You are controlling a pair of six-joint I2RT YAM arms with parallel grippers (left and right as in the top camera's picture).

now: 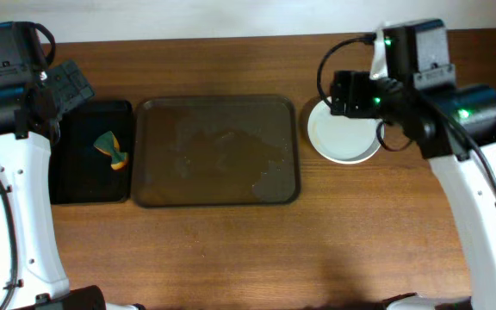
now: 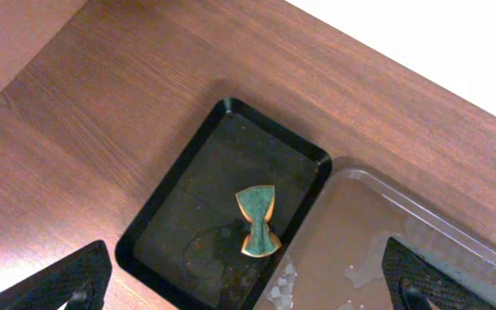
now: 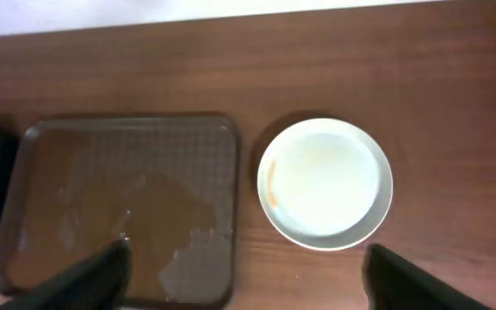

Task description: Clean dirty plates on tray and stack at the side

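Resting beside the tray (image 3: 84, 172), the plate (image 3: 325, 183) is still dirty.
The left gripper (image 2: 248, 280) and right gripper (image 3: 252, 271) are held wide, empty.

Wooden table (image 1: 231, 250), brown, grain running left to right. Pale white strip (image 1: 231, 17) along the far edge. Small black tray (image 1: 84, 182) on the left part of the table, long side running front to back, inside looks wet in the left wrist view. Sponge (image 1: 112, 149) lies in it, nearer its right wall. Green face, orange-tan edge, pinched at the middle like a bow tie.
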